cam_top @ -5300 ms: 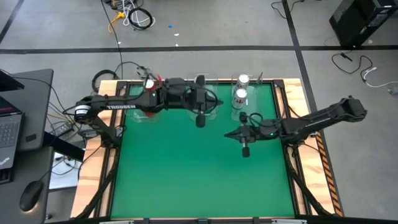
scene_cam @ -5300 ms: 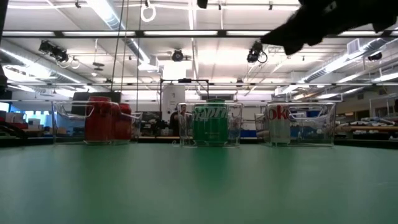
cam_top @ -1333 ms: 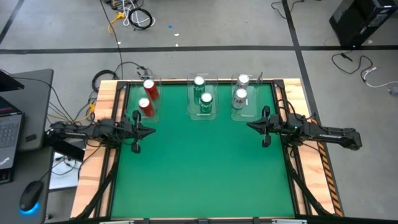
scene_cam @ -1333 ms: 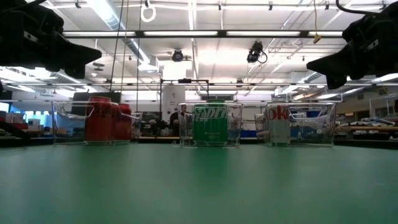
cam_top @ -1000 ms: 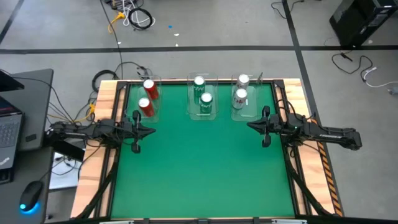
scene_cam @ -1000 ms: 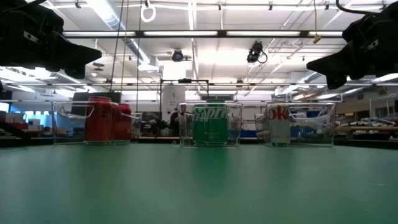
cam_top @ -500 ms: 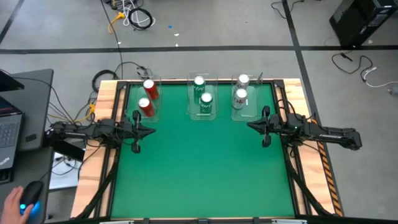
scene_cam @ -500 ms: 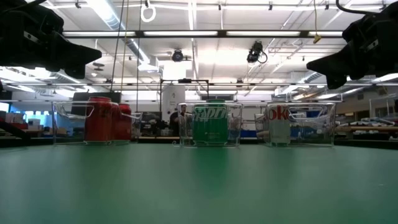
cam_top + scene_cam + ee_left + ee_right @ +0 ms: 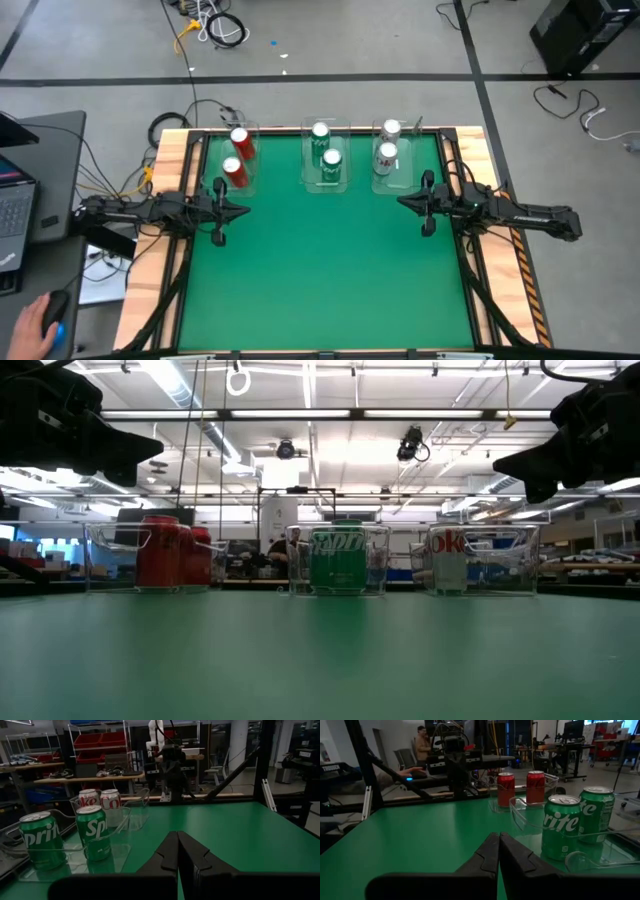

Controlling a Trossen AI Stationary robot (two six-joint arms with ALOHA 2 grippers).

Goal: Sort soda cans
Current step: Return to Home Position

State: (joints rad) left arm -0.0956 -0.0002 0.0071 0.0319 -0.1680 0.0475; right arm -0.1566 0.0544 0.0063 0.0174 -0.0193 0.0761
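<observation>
Six soda cans stand upright along the table's far edge, in pairs inside clear bins: two red cans [image 9: 237, 158] on the left, two green cans [image 9: 326, 155] in the middle, two silver-white cans [image 9: 387, 145] on the right. In the low view the red cans [image 9: 172, 553], green cans [image 9: 338, 559] and silver-white cans [image 9: 449, 558] show in a row. My left gripper [image 9: 244, 210] is shut and parked at the table's left edge, pointing right. My right gripper [image 9: 402, 203] is shut and parked at the right edge, pointing left. Neither touches a can.
Three clear plastic bins [image 9: 325, 187] hold the cans along the far edge. The green mat [image 9: 320, 270] spreads between the arms and toward the near edge. A person's hand [image 9: 30, 325] rests on a mouse beside the table, left of it.
Both arms have moved back to the table's edges; all cans have kept still. A person's hand has come to the mouse at the lower left of the high view.
</observation>
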